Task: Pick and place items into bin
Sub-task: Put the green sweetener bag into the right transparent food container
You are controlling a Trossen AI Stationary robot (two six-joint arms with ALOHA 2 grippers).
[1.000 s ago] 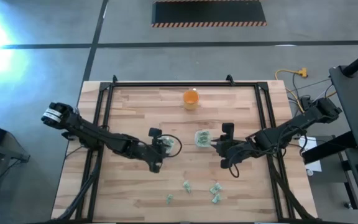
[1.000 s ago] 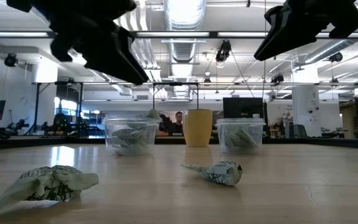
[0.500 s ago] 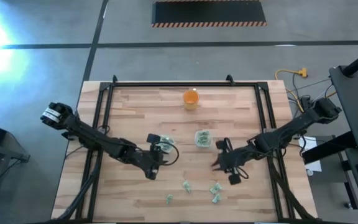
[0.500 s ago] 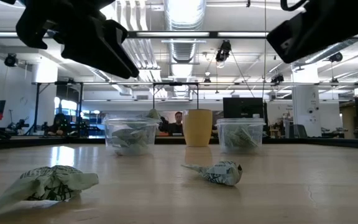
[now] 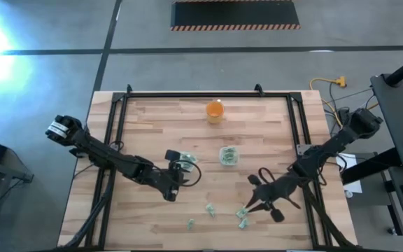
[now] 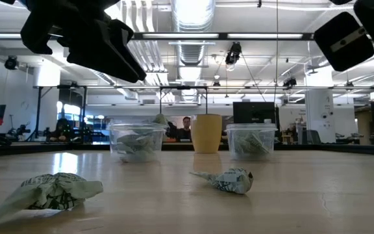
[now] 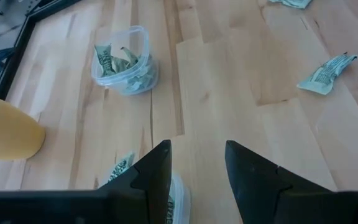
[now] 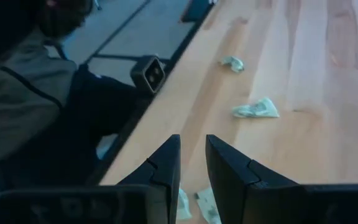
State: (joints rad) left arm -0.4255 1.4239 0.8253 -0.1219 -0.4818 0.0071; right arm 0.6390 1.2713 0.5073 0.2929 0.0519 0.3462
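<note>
High view: right gripper (image 5: 250, 205) low right of centre, just beside crumpled pale green wrinkly pieces (image 5: 242, 212); you come at nearest one aslant from the right. Left gripper (image 5: 177, 171) waits left of centre over clear plastic tub (image 5: 187, 162).

Low view: piece (image 6: 228, 180) centre frame lies flat; approach low.

Left wrist view: fingers (image 7: 157, 173) spread, empty.

Right wrist view: fingers (image 8: 166, 165) parted narrowly, nothing held; pieces at bottom edge. Widen first.
</note>
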